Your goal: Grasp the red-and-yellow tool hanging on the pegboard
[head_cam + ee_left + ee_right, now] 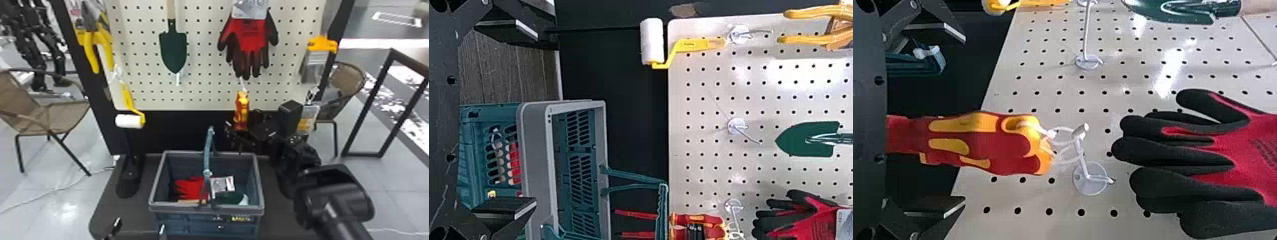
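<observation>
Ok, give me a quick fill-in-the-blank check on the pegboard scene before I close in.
The red-and-yellow tool hangs from a clear hook just below the ____.
The right claw is ____, one finger on each side of the tool.
The trowel on the pegboard is coloured ____.
Missing words: glove; open; green.

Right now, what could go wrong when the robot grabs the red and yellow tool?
1. The red-and-yellow tool hangs from a thin white loop on a clear hook; a straight pull might snag the loop or yank the hook off the pegboard.
2. It dangles freely between the right arm's open jaws, so one jaw touching first could swing it aside.
3. The glove hangs close by the hook and might get bumped.
</observation>
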